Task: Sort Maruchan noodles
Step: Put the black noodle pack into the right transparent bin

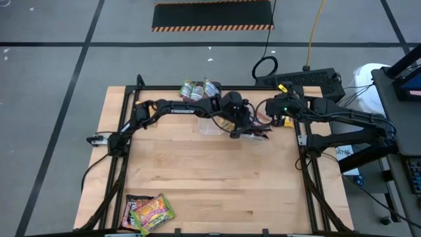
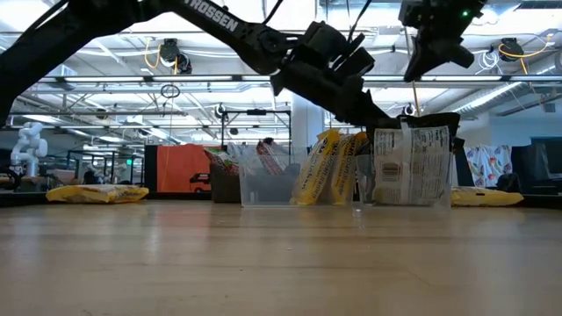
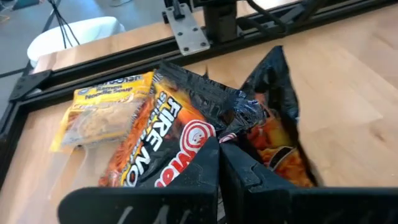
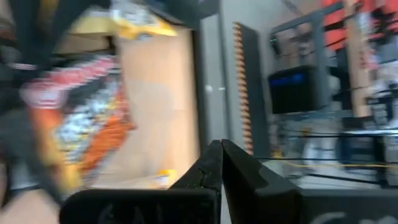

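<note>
LEFT ARM: stretched across table's far side | left gripper (image 3: 219,144): fully closed above dark noodle packets (image 3: 180,134), one held by its edge | right gripper (image 4: 221,144): raised, closed, empty

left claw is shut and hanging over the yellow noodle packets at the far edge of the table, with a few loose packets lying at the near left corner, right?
Not quite. The left claw is shut, but it hangs over dark red-and-black noodle packets, as the left wrist view shows; one yellow packet lies off to the side. The loose packets at the near left corner are there.
</note>
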Available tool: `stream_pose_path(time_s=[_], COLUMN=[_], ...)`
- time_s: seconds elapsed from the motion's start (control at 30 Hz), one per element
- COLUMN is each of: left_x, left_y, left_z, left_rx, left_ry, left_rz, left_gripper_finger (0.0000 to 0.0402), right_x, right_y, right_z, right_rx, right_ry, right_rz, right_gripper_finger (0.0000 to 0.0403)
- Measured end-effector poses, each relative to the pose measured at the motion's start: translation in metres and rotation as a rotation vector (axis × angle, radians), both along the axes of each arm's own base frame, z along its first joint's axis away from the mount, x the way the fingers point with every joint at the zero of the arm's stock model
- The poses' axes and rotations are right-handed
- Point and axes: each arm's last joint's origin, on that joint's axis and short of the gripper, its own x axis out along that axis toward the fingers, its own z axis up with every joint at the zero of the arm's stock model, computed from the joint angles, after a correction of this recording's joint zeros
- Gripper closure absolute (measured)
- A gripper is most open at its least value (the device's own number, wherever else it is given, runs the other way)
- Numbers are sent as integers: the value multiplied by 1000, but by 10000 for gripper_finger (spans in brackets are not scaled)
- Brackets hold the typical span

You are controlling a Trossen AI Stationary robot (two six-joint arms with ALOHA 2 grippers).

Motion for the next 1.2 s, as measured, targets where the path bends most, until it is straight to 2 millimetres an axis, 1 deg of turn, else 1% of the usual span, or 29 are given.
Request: stream_pose_path(time_s=[0.17, 0.37, 0.5, 0.63, 0.83, 0.97, 1.07, 1.2], left_x=[-1, -2, -3, -3, -3, -3, -3, -3], left_y=[6, 10, 11, 11, 11, 12, 13, 13], left_z=[0, 0, 0, 0, 0, 0, 0, 0], left_rx=[0, 0, 0, 0, -7, -8, -9, -9], left_ry=[0, 0, 0, 0, 1, 1, 2, 2], left_rz=[12, 20, 23, 23, 27, 29, 31, 32], left_gripper_finger=[401, 401, 401, 401, 401, 401, 401, 401], right_x=[-4, -12, -15, -14, -19, -18, -16, -14], right_y=[3, 6, 11, 14, 15, 15, 13, 11], right_z=[-6, -13, -18, -25, -54, -72, -80, -83], right_rx=[112, 195, 342, 442, 482, 457, 388, 339], right_ry=[0, 68, 106, 99, 201, 241, 248, 241], right_rz=[-30, -71, -2, 36, 34, 62, 75, 84], right_gripper_finger=[396, 356, 326, 307, 304, 307, 307, 307])
